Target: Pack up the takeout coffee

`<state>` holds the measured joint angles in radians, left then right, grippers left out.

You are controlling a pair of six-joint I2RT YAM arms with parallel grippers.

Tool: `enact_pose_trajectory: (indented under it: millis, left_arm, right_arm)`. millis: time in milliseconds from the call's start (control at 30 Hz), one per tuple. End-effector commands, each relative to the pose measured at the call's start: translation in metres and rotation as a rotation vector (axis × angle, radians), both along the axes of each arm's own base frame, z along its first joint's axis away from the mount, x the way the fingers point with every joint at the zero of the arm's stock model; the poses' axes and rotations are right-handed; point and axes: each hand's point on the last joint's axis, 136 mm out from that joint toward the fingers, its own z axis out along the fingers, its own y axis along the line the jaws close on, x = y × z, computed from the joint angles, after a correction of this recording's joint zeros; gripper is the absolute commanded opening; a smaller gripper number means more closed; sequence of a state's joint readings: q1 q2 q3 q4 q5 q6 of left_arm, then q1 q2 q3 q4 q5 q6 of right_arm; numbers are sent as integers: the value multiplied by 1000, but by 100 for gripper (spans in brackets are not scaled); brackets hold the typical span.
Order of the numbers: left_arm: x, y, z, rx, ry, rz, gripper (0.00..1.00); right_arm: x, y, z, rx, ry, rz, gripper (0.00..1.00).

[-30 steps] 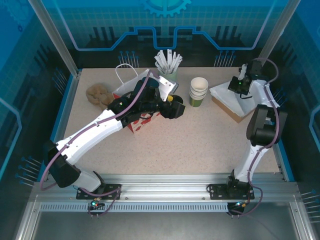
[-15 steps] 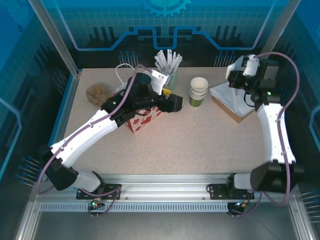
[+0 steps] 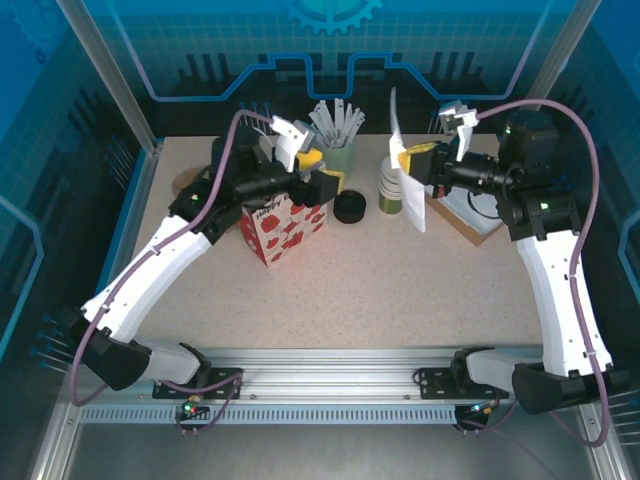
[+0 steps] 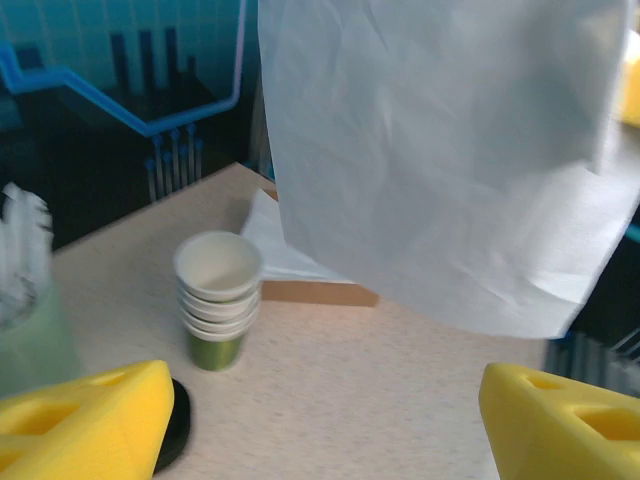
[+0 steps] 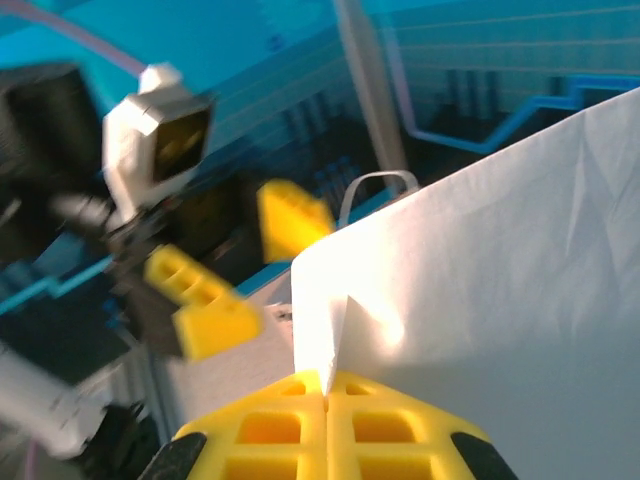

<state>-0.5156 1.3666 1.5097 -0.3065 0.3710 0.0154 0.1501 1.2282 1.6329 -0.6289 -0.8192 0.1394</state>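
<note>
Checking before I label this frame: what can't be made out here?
- Black lid: top view, what's under it; left wrist view, yellow finger hides most.
- Cup stack: top view, white bag covers its right side.
- Stirrer cup: left wrist view, blurred, edge-cropped.

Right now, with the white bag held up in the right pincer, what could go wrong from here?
1. The right pincer pinches the bag only at one edge, so it could slip out.
2. The bag hangs flat right beside the cup stack; a swing could topple the stack.
3. The open left pincer sits close to the stirrer cup and the coffee; a careless move could knock either.
</note>
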Motion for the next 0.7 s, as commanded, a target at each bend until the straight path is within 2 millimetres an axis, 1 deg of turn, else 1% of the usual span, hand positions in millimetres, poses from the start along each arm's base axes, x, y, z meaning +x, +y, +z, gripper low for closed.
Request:
enact_pose_trajectory:
  millis: [0,67,200,300,467,567,667]
  left_arm:
    - [-19,12,23,95,-182,-111,81]
    - [-22,16,19,167,-230,-133,80]
    - [-29,23,16,285,-335,-166,81]
    - [-35,29,18,343,-396,-178,82]
    - [-50,35,26,386,-464,-205,82]
    - [-56,37,29,401,-494,-226,82]
    - [-58,33,32,405,-522,-256,82]
  right_arm:
    - [-34,28,-2,-18,1,242,0]
    - [-40,40,-4,-35,-3,306,0]
    - [-46,54,-11,-66,-2,388,0]
    - [-46,59,-18,-88,3,416,0]
    - [-45,64,-27,-115,3,450,0]
    - [-49,68,-33,-130,0,483,0]
    - [-53,73,-38,-150,-3,511,0]
